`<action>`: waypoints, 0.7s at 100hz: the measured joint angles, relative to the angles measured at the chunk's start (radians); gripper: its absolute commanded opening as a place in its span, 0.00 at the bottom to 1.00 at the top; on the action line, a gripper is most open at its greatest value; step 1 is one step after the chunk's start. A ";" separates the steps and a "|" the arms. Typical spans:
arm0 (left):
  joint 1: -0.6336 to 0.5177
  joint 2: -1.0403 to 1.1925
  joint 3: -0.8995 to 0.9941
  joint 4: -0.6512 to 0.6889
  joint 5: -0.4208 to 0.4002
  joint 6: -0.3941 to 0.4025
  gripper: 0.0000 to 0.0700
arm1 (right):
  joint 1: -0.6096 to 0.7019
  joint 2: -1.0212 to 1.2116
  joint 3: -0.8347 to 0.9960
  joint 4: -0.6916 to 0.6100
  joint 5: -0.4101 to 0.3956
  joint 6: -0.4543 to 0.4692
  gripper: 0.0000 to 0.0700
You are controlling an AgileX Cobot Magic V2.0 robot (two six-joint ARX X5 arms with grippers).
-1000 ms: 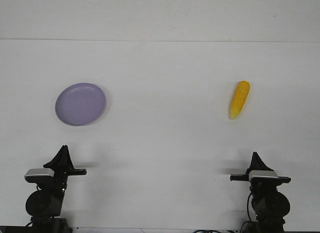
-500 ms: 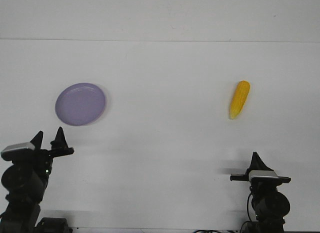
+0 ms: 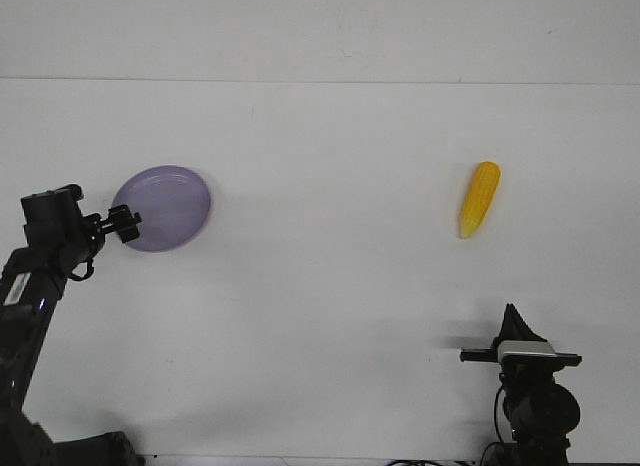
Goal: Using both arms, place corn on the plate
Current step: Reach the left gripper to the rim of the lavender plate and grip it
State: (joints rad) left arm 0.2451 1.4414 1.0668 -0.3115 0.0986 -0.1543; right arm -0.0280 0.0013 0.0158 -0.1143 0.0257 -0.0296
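The lavender plate (image 3: pixel 165 206) lies flat at the left of the white table. The yellow corn (image 3: pixel 479 198) lies at the right, tapered end towards me, far from the plate. My left gripper (image 3: pixel 122 226) is raised at the plate's left rim and overlaps its edge. Its fingers look spread and hold nothing. My right gripper (image 3: pixel 513 316) rests low at the front right. Its fingers meet in one point, shut and empty, well short of the corn.
The white table (image 3: pixel 330 286) runs back to a seam with a white wall at the far side. The left arm's black links rise from the front left corner.
My left arm has swung forward from its rest at the front left to the plate's left rim, its fingers spreading on the way. The right arm, plate and corn have not moved.
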 measured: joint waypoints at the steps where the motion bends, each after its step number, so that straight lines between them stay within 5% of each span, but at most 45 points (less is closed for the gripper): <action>1: 0.002 0.013 0.007 -0.002 0.002 0.000 0.65 | 0.000 0.000 0.000 0.000 0.000 0.000 0.02; 50: 0.023 0.306 0.079 0.105 0.006 0.006 0.58 | 0.000 0.000 0.000 0.000 0.000 0.000 0.02; 70: 0.023 0.309 0.079 0.132 0.006 0.006 0.17 | 0.000 0.000 0.000 0.000 0.000 0.000 0.02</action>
State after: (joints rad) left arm 0.2680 1.7504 1.1461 -0.1795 0.1043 -0.1478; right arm -0.0280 0.0013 0.0158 -0.1143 0.0257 -0.0296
